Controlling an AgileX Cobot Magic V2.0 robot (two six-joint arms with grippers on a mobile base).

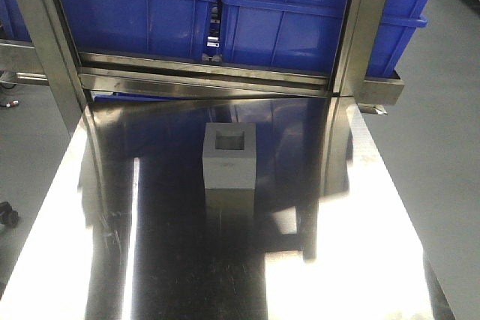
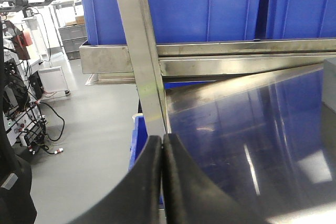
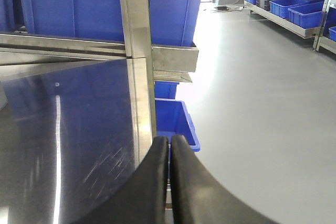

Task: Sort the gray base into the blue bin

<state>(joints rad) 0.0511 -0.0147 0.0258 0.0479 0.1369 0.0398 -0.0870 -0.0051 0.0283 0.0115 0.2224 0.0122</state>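
so far nothing is done: the gray block [image 1: 229, 157] sits upright in the middle of the table [image 1: 150, 260], untouched. the left gripper [image 2: 162, 156] and right gripper [image 3: 169, 156] are both pinched closed, empty; grabbing and binning remain.

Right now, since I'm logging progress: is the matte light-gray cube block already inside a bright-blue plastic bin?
No, the matte light-gray cube block stands on the shiny steel table.

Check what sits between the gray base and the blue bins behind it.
Front view: only bare steel tabletop, then the shelf's steel rail under the blue bins. Nothing loose beyond the gray base.
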